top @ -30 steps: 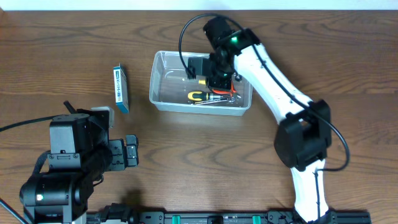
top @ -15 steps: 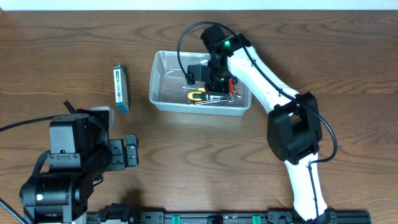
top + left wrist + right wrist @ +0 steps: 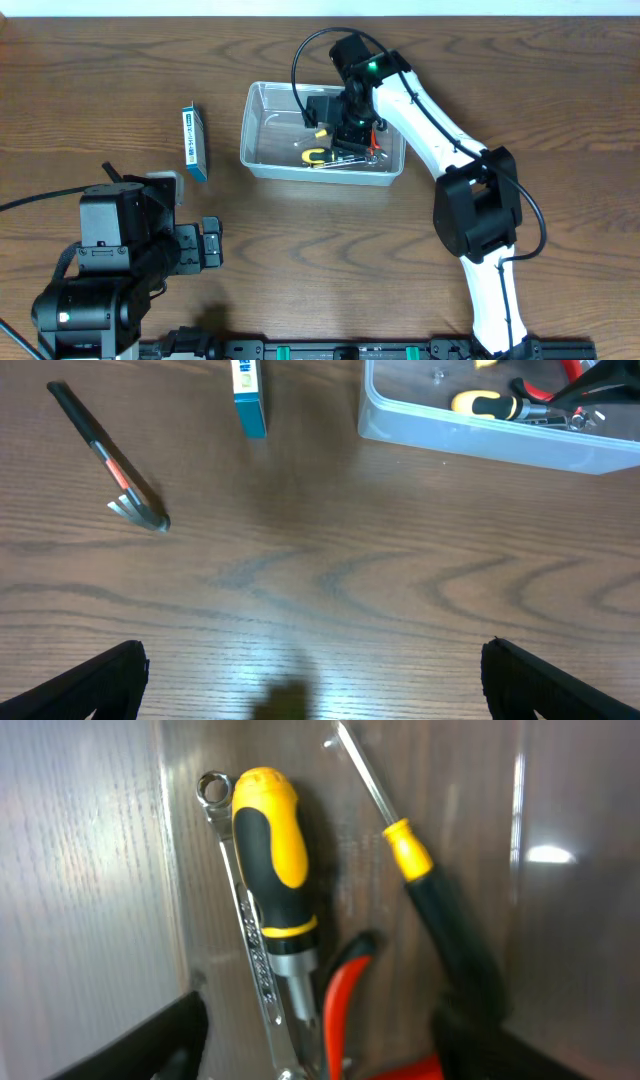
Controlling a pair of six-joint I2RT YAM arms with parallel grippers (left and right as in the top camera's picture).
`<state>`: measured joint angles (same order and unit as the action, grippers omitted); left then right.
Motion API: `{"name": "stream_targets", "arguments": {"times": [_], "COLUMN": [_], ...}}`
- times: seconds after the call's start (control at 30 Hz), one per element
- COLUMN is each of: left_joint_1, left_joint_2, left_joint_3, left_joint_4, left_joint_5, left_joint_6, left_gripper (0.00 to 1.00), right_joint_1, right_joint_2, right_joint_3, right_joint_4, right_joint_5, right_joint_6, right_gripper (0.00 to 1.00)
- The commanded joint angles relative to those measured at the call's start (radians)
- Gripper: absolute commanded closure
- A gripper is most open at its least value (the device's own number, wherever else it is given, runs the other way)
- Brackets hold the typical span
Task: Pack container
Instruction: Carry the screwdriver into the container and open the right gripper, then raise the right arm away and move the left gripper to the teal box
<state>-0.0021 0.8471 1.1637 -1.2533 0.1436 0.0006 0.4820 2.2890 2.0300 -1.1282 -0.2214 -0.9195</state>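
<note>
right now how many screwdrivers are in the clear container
2, both in the container: a yellow-and-black screwdriver beside the wrench, a black-handled screwdriver on its other side. Others may be hidden.

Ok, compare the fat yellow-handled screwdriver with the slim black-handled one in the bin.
Handle: the fat screwdriver has a thick, mostly yellow one; the slim screwdriver a thin black one with a yellow collar.
Direction: in the right wrist view the fat screwdriver's shaft points down the picture, the slim screwdriver's up.
Neighbours: the fat screwdriver lies alongside a wrench; the slim screwdriver lies apart, slanted.
Both lie in the clear container.
</note>
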Motion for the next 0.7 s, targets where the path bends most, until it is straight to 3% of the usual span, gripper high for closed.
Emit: {"name": "stream_targets", "arguments": {"times": [0.0, 0.17, 0.3, 0.5, 0.67], "left_joint_1": [-0.003, -0.003, -0.003, 0.002, 0.031], "left_joint_2": [0.002, 0.085, 0.293, 0.633, 0.840], "left_joint_3": [0.008, 0.112, 0.338, 0.686, 0.772], "left_joint_4": [-0.003, -0.071, -0.157, -0.121, -0.049], "left_joint_5": [0.002, 0.002, 0.002, -0.021, -0.105], "left_joint_6": [0.006, -0.080, -0.088, -0.010, 0.007], "left_gripper": [0.02, 0.02, 0.02, 0.02, 0.02], "right_joint_1": [-0.017, -0.072, -0.182, -0.372, -0.477], "right_joint_2": [-0.145, -0.317, -0.435, -0.476, -0.472], "right_joint_3": [0.076, 0.164, 0.167, 0.166, 0.134], "right_joint_4": [0.004, -0.006, -0.058, -0.185, -0.204], "right_joint_5": [0.047, 0.225, 0.237, 0.227, 0.187], "right_joint_6": [0.079, 0.415, 0.558, 0.667, 0.706], "right_gripper": [0.01, 0.01, 0.01, 0.01, 0.01]}}
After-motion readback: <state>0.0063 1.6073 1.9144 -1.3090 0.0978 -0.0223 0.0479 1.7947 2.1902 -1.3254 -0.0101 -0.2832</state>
